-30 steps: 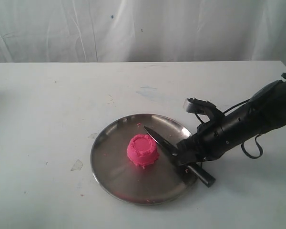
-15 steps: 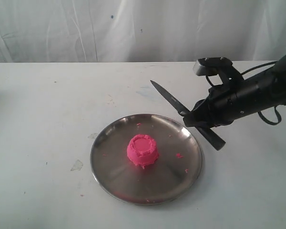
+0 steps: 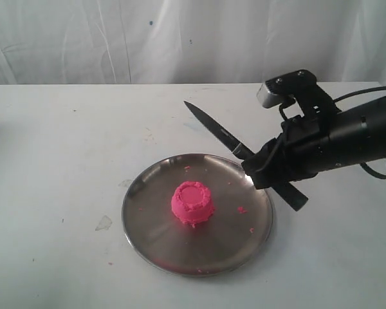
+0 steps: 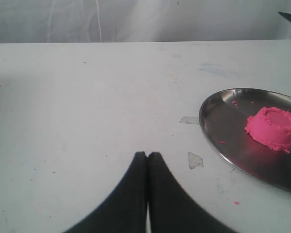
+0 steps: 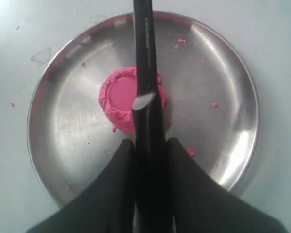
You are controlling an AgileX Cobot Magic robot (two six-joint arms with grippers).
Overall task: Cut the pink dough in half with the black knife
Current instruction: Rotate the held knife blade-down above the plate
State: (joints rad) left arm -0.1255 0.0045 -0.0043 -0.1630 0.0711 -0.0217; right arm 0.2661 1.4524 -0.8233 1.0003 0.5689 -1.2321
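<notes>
The pink dough (image 3: 192, 203) is one whole flat-topped dome in the middle of the round steel plate (image 3: 154, 241). My right gripper (image 3: 260, 168) is shut on the black knife (image 3: 217, 130), held in the air above the plate's right rim, blade pointing up and to the left. In the right wrist view the black knife (image 5: 144, 53) crosses over the pink dough (image 5: 117, 97), gripped between the right gripper's (image 5: 149, 144) fingers. The left gripper (image 4: 148, 156) is shut and empty over bare table, left of the plate (image 4: 218, 131) and the dough (image 4: 273, 127).
Pink crumbs (image 3: 242, 209) lie on the plate's right half. A small clear scrap (image 3: 104, 223) lies on the white table left of the plate. A white curtain backs the table's far edge.
The right gripper has lifted the knife off the plate from beside the dough, so the raised blade now hangs above the plate's right rim.
</notes>
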